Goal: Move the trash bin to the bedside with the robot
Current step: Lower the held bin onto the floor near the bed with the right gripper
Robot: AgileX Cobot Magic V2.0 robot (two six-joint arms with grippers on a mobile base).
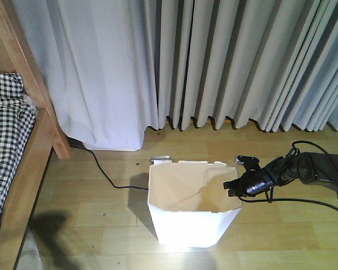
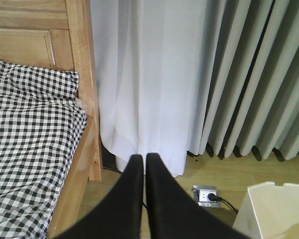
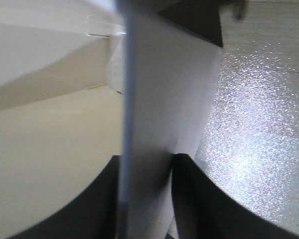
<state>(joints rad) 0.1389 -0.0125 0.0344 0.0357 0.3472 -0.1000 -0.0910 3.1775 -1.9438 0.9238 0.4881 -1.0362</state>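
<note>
Right claw [image 1: 232, 185] pinches the bin [image 1: 191, 216] by its rim on the robot's right side, one finger inside the wall and one outside; the right wrist view shows the thin white wall running straight up between the two dark fingers [image 3: 192, 199], so the claw is closed on plastic and little else. Left claw [image 2: 143, 164] is empty with its fingers pressed together, pointing toward the curtain [image 2: 154, 74] and the gap by the bed [image 2: 35, 134].

The bin stands upright on the wood floor [image 1: 101, 214], well apart from the bed frame [image 1: 31, 163], with a black cable [image 1: 104, 174] lying on the floor between them.

To do the drag well, I would keep the grip low on the rim and pull level; a thin wall like this will likely flex or tip if the pull rises; moving slowly should let the base slide rather than catch; the cable could snag the base, so steering in front of it seems wise.
</note>
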